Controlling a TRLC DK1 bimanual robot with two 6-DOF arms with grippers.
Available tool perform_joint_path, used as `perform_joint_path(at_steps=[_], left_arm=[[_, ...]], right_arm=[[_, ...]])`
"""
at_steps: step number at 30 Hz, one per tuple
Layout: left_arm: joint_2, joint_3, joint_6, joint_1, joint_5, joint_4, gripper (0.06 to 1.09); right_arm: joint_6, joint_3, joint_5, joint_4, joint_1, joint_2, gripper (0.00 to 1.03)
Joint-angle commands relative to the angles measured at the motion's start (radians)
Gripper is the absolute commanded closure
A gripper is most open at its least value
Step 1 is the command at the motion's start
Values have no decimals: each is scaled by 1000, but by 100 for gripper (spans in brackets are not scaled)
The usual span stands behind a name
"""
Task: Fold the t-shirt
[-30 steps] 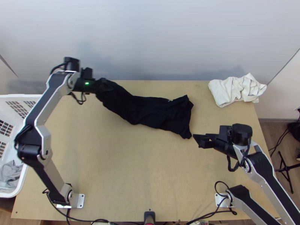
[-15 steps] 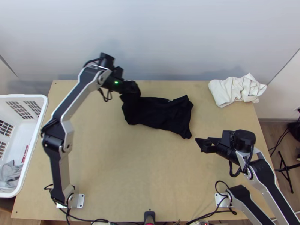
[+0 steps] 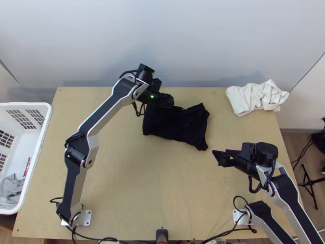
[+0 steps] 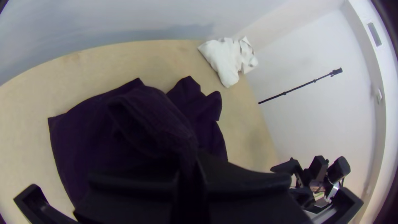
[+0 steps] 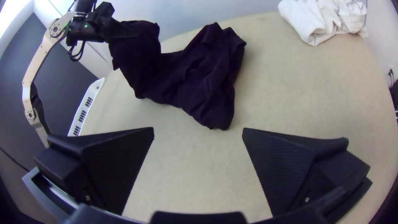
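Swinging toward the middle of the table (image 3: 142, 183), the left gripper (image 3: 167, 101) carries the gathered end of the black T-shirt (image 3: 178, 126) rightward from where it hung half a second earlier, while the shirt's other end keeps its place on the wood. At far left, a white laundry basket (image 3: 48, 122) stands against the table's side, a grey cloth (image 3: 11, 188) crumpled inside it. Next comes the left arm, stretched up and across toward the wall, its fingers clamped together on a bunched fold of the shirt in the left wrist view. The garment lies beyond the table's centre, its held end raised and draped beneath the gripper, the rest rumpled on the tabletop with its right-hand end loose. Just past that end, on the near side, waits the right gripper (image 3: 220, 153), its two fingers spread wide apart with bare table between them in the right wrist view, near the cloth and apart from it. At the far right corner, a white cloth (image 3: 258, 96) rests in a loose, creased heap
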State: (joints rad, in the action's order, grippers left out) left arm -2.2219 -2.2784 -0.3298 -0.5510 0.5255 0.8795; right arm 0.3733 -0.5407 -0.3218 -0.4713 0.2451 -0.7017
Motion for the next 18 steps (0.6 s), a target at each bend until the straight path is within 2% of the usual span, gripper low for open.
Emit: perform_joint_path(at_steps=[1,9,15,18], left_arm=[[-30,-21,2,-72,-41,-56,105],[-68,-21,29,-138,-56,-103,105],[-120,-50,31,-181,-93,-163,105],[-143,-61,26,-202,-144,-215,105]], right_arm=[[1,7,3,7,-10,4,4],[3,8,1,7,-32,11,4],[9,12,1,8,-55,18,4],[15,13,1,10,-61,19,4]])
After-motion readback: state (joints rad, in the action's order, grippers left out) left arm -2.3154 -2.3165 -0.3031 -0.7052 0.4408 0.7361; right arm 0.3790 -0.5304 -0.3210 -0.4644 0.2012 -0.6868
